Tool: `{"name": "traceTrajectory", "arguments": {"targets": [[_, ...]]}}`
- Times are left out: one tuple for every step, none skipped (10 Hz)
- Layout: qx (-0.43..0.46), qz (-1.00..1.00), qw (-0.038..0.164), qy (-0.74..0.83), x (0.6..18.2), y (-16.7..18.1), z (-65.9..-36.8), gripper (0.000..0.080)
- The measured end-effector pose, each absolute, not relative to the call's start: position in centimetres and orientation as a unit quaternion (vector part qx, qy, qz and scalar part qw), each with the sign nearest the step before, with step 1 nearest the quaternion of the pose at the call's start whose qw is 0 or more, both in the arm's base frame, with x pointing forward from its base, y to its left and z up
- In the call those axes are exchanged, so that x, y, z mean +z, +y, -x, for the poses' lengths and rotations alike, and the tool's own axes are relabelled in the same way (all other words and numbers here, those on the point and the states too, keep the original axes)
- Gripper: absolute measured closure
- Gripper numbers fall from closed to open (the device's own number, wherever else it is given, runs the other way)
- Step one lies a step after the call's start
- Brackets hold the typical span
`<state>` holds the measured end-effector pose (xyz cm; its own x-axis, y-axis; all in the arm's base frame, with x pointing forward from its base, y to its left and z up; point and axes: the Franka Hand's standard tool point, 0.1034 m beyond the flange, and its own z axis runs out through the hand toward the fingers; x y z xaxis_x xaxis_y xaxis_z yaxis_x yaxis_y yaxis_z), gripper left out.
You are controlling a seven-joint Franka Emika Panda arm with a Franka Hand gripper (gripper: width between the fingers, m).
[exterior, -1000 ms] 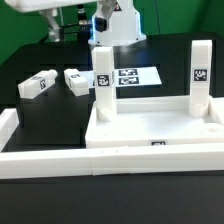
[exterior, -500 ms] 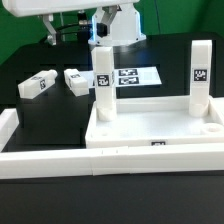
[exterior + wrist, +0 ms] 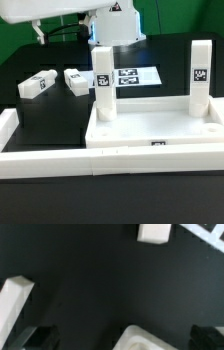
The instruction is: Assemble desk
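The white desk top lies at the front of the exterior view's right. Two white tagged legs stand upright in its far corner sockets, one on the left and one on the right. Two more legs lie loose on the black table at the left. The arm shows at the top edge; its gripper is partly in that view. In the wrist view my gripper is open above the table. A white part shows between the dark fingers, touching neither.
The marker board lies flat behind the left upright leg. Long white border rails run along the front and the left edge. In the wrist view another white block and a long white piece lie on the dark table.
The arm has moved toward the exterior view's left. The desk top and all the legs have not moved.
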<state>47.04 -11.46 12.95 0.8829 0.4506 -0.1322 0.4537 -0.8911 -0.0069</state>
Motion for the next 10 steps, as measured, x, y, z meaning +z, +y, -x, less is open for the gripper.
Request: {"name": "traceTrajectory", "arguments": {"targets": [[-0.065, -0.97, 0.012, 0.234, 13.0, -11.4, -47.1, 0.0151], [-0.065, -0.97, 0.012, 0.234, 13.0, -11.4, -47.1, 0.0151], [-0.066, -0.971, 0.013, 0.23, 12.9, -11.4, -47.1, 0.0151], [-0.072, -0.975, 0.019, 0.208, 11.9, -10.9, -46.7, 0.0151], [-0.096, -0.977, 0.025, 0.187, 10.2, -10.5, -45.1, 0.0151], [-0.112, -0.977, 0.025, 0.182, 8.8, -10.5, -44.1, 0.0151], [-0.128, -0.975, 0.025, 0.182, 7.3, -10.4, -43.2, 0.0151], [-0.146, -0.971, 0.023, 0.186, 6.6, -9.9, -42.9, 0.0151], [-0.176, -0.967, 0.019, 0.185, 6.8, -9.5, -42.7, 0.0151], [-0.201, -0.962, 0.018, 0.186, 6.7, -9.2, -42.8, 0.0151]]}}
